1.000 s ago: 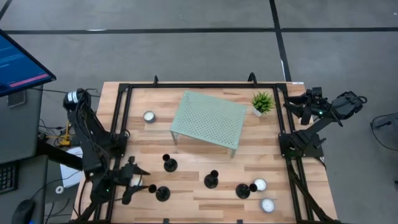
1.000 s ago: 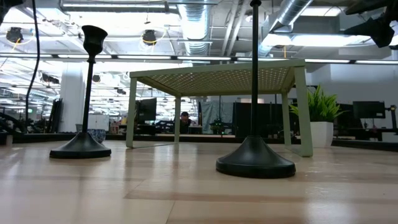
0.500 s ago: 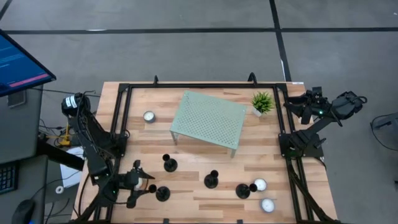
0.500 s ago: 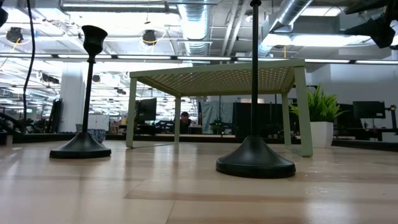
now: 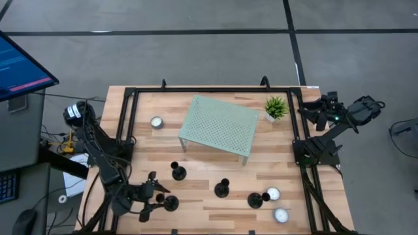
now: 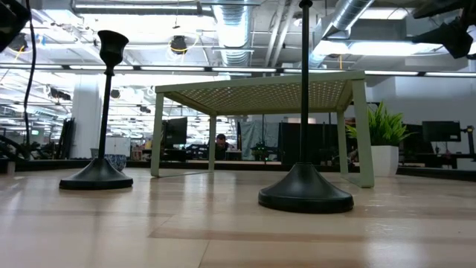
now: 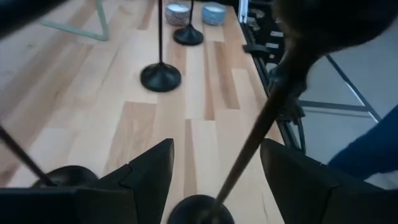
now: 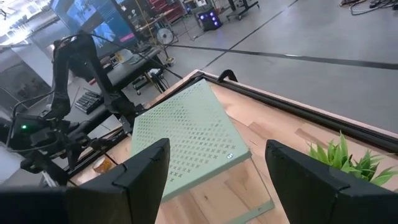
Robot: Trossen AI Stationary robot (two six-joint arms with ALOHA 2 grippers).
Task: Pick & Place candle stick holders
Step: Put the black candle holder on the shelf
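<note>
Your left tool (image 5: 159,198) is wide open around a holder (image 5: 171,203); bump its thin stem and it tips over.

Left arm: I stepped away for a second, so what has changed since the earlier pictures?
The left gripper has swung along the table's near edge toward the nearest candle stick holder, whose stem now stands between its open fingers, not yet gripped. The other three holders, the green perforated stand, the plant and the right gripper stayed put.
</note>
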